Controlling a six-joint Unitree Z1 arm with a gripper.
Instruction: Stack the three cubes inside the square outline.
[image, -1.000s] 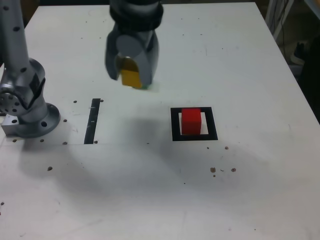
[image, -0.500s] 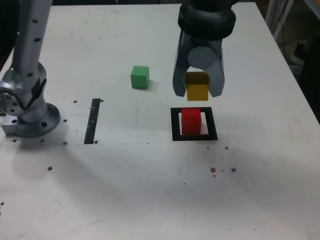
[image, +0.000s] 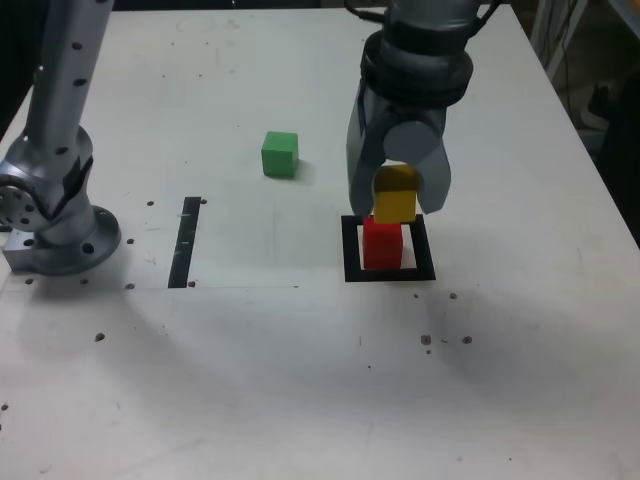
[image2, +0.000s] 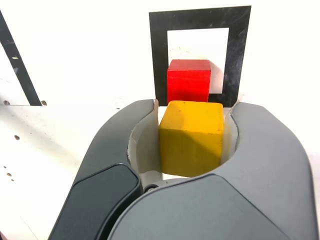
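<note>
A red cube stands inside the black square outline. My gripper is shut on a yellow cube, which hangs right over the red one; whether the two touch I cannot tell. In the wrist view the yellow cube sits between the two grey fingers, with the red cube just beyond it. A green cube rests on the table, apart, toward the exterior view's left of the gripper.
The arm's grey base stands at the exterior view's left. A straight black strip lies on the white table between the base and the outline. Small dark specks dot the table.
The gripper carried the yellow cube from the exterior view's left, in front of the green cube, across to the outline, then came down over the red cube. The green cube came into sight.
</note>
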